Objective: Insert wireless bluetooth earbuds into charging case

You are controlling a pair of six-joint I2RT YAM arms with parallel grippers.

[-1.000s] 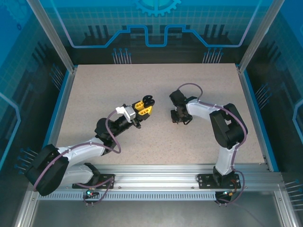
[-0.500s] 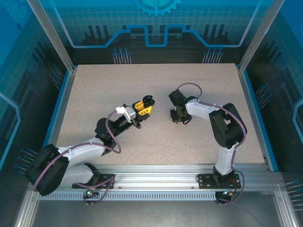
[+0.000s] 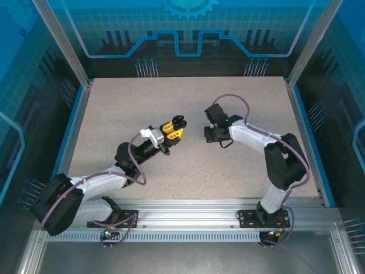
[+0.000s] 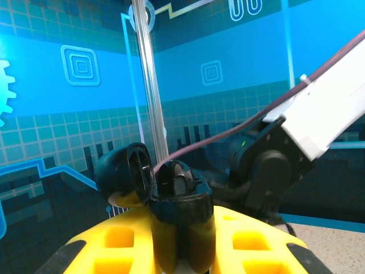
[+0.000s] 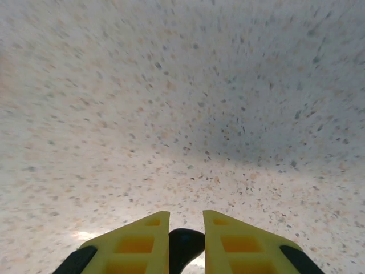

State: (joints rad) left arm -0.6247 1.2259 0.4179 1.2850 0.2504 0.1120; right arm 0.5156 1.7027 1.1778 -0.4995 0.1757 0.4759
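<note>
Step in hand: black earbud (image 5: 186, 244) to the open charging case (image 4: 180, 214)

My left pincer (image 4: 182, 240) was clenched on the charging case, lid (image 4: 122, 171) flipped back, above the middle of the counter (image 3: 108, 108). My right pincer (image 5: 186, 225), toward the right edge from it, gripped the black earbud. Next, I judged, it needed aligning over the case's well.

LEFT ARM: white-and-black arm (image 3: 102, 182) is stretched high toward centre | LEFT GRIPPER: yellow-fingered gripper (image 4: 182, 220) is clamped around black round open-lidded case (image 4: 178, 191) | RIGHT ARM: white-and-black arm (image 3: 254, 137) is bent leftward | RIGHT GRIPPER: yellow-fingered gripper (image 5: 186, 225) is aimed downward, pinched on small black earbud (image 5: 185, 245)
</note>
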